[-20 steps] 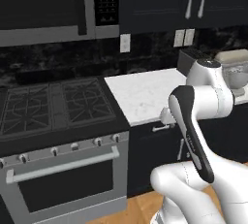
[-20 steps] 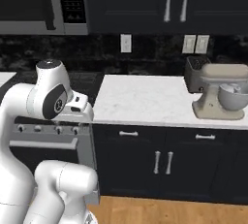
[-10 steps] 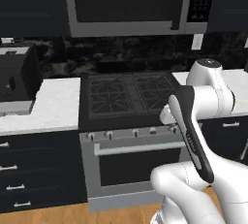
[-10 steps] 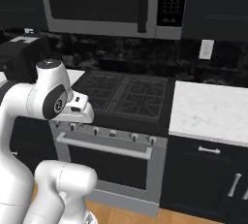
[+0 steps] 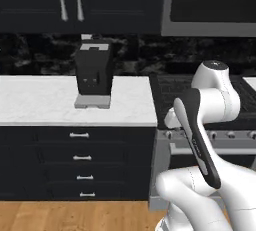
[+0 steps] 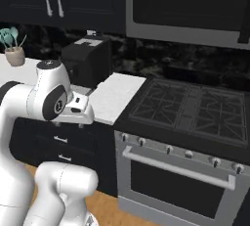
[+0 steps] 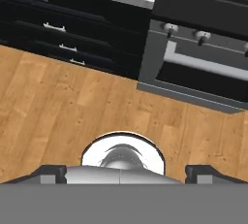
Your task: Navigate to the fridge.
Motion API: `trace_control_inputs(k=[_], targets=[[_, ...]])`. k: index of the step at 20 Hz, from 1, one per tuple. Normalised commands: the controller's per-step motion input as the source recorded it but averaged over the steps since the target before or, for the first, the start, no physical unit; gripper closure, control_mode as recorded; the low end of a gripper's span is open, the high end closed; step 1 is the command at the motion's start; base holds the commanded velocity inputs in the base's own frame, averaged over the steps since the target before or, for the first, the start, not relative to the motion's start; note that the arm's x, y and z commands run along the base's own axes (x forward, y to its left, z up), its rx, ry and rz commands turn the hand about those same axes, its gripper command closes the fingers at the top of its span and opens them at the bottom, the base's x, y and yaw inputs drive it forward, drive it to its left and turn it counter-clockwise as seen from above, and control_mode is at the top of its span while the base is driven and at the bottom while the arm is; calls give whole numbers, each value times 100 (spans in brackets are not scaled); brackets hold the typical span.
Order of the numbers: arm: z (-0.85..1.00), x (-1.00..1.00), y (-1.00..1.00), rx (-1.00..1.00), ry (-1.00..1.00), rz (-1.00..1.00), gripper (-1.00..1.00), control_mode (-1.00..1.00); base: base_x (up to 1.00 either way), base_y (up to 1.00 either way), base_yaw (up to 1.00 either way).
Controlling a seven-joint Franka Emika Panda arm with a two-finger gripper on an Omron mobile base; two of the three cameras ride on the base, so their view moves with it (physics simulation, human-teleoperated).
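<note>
Two dark fingertips (image 7: 53,173) sit at the far corners of the hand view, so the gripper (image 7: 124,175) stands wide with nothing between its jaws, aimed down at the wooden floor (image 7: 72,111) in front of the cabinets. Beyond that floor, the drawers (image 7: 58,29) with short silver pulls lie to one side and the oven (image 7: 203,68) with its knobs and horizontal bar to the other. In the left base view the arm (image 5: 200,130) is folded close over the base, facing a white counter (image 5: 50,100) that carries a black boxy appliance (image 5: 93,72), with the stove top (image 5: 175,95) just to its right. The right base view adds a pot of utensils (image 6: 13,49) at the far left of that counter and black upper cabinets (image 6: 63,0) above. No fridge can be found among these: nothing tall, grey and flat-doored stands along this stretch of wall. I judge it lies off to a side, most likely further left past the counter, though which way cannot be told for certain. The hand matters little for now; the base must drive.
</note>
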Motion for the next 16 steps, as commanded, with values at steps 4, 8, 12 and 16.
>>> trace_control_inputs(k=[4, 8, 12, 16], targets=[[0, 0, 0, 0, 0, 0, -100, 100, 0, 100, 26], [0, 0, 0, 0, 0, 0, -100, 100, 3, 100, 42], [0, 0, 0, 0, 0, 0, -100, 100, 0, 94, 68], [0, 0, 0, 0, 0, 0, -100, 100, 0, 68, 85]])
